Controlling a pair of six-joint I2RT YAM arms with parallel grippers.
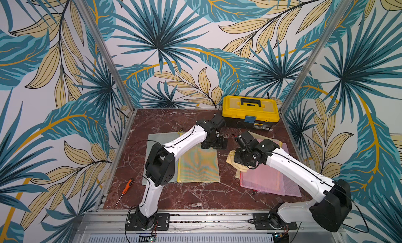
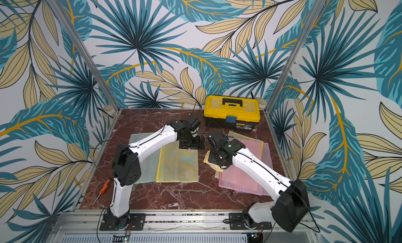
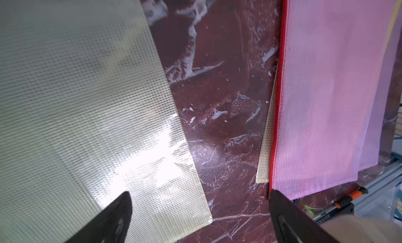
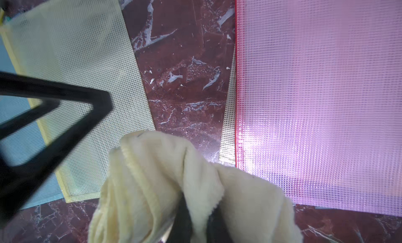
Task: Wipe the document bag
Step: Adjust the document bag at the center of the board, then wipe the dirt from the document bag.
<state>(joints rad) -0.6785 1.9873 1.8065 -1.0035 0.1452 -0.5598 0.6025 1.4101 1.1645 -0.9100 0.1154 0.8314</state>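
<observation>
Leaf-print walls (image 1: 163, 46) enclose the marble tabletop (image 1: 195, 196). The yellow document bag (image 1: 198, 163) lies in front of the toolbox (image 1: 250, 110). Nearer the toolbox, the left gripper (image 3: 199, 193) has its jaws apart, and the right gripper (image 4: 199, 220) clamps a cream cloth (image 4: 156, 176).

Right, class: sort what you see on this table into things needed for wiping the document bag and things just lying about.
For the job: cream cloth, gripped by the right gripper; yellow document bag; pink document bag (which bag is meant is unclear).
Lying about: yellow toolbox; orange screwdriver.
</observation>
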